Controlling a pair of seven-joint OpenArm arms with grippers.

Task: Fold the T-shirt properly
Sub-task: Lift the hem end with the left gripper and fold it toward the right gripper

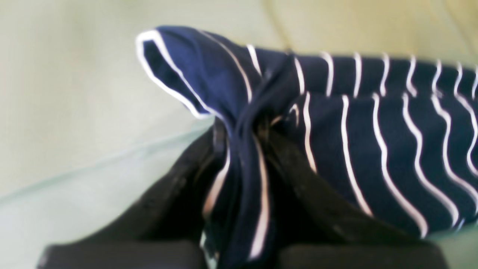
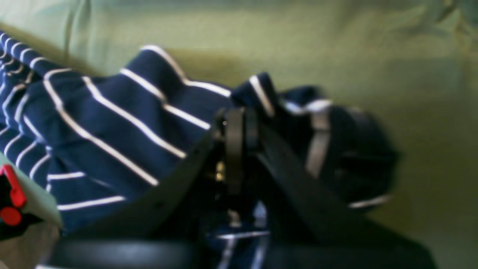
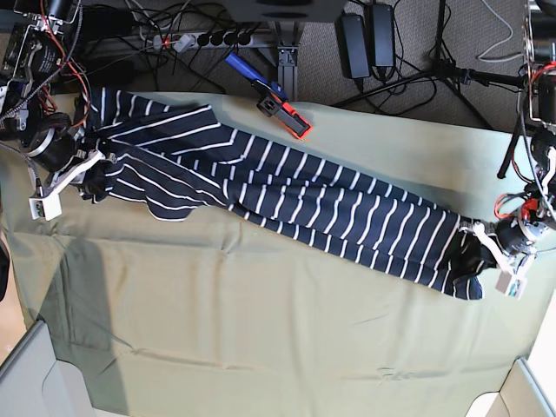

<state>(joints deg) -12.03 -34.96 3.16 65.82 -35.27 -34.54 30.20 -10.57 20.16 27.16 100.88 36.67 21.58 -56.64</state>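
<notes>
The navy white-striped T-shirt (image 3: 295, 204) is stretched into a long band across the olive table cloth (image 3: 261, 339), from back left to the right edge. My right gripper (image 3: 91, 169) is shut on the shirt's left end; in the right wrist view its fingers (image 2: 235, 149) pinch bunched striped fabric (image 2: 112, 127). My left gripper (image 3: 473, 252) is shut on the shirt's right end; in the left wrist view the gripper (image 1: 242, 149) clamps a fold of the shirt (image 1: 373, 130), with a hemmed corner sticking up.
A red and blue clamp (image 3: 280, 106) sits at the table's back edge. Cables, a power strip (image 3: 200, 39) and adapters lie behind the table. Pale panels stand at the front left corner (image 3: 26, 373) and the front right corner (image 3: 521, 391).
</notes>
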